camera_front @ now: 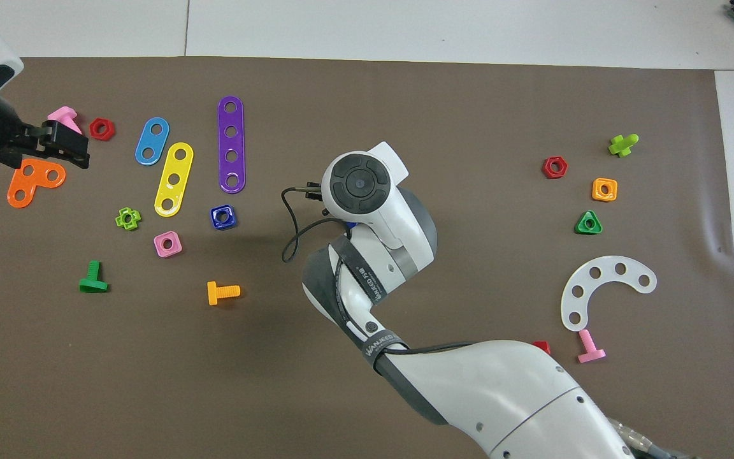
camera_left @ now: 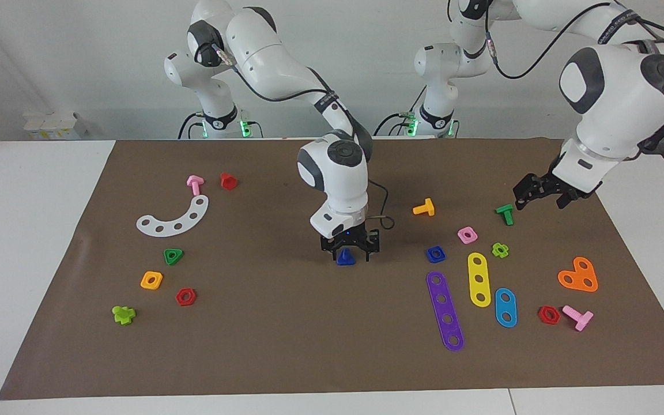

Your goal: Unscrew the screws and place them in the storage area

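Observation:
The screw [camera_left: 345,259] is a small dark-blue bolt with a triangular head, standing on the brown mat [camera_left: 286,340] near the middle. My right gripper [camera_left: 348,252] is down at the mat, open, with one finger on each side of the screw. In the overhead view my right wrist [camera_front: 359,183] covers the screw almost fully. My left gripper [camera_left: 539,200] is open and empty in the air, over the mat near the orange plate. It also shows in the overhead view [camera_front: 79,150].
A blue square nut [camera_left: 436,253], a pink nut [camera_left: 467,234] and an orange bolt [camera_left: 424,207] lie toward the left arm's end. Purple [camera_left: 445,311], yellow and blue strips lie farther out. A white arc [camera_left: 173,218] and several nuts lie toward the right arm's end.

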Robot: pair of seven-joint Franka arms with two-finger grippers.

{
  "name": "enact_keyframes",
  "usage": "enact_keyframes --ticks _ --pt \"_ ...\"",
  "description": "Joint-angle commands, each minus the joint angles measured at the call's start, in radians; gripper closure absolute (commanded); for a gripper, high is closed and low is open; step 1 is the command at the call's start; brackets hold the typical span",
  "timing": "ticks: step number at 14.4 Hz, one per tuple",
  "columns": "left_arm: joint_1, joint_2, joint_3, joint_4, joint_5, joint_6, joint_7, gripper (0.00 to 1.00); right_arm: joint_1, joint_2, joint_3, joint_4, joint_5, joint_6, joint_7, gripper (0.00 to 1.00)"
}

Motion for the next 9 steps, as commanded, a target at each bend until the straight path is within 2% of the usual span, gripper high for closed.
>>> enact_keyframes --ticks 1,3,5,8,9 --pt "-0.027 -0.090 0.006 -0.063 0.016 -0.027 0.000 0.00 0.010 -0.007 0.003 -0.019 -0.015 -0.024 0.003 0.26" --pt "-0.035 -0.142 0.005 -0.133 0.016 -0.017 0.003 0.00 0.016 -0.014 0.003 -0.042 -0.015 -0.038 -0.007 0.28" --pt "-0.043 -0.170 0.007 -0.182 0.018 -0.011 -0.001 0.00 0.021 -0.021 0.005 -0.044 -0.015 -0.079 -0.023 0.35" --pt "-0.041 -0.179 0.005 -0.196 0.018 -0.010 -0.002 0.00 0.019 -0.021 0.003 -0.041 -0.015 -0.077 -0.031 0.46" --pt "-0.041 -0.184 0.005 -0.202 0.018 -0.007 -0.002 0.00 0.019 -0.020 0.003 -0.041 -0.016 -0.066 -0.030 0.46"
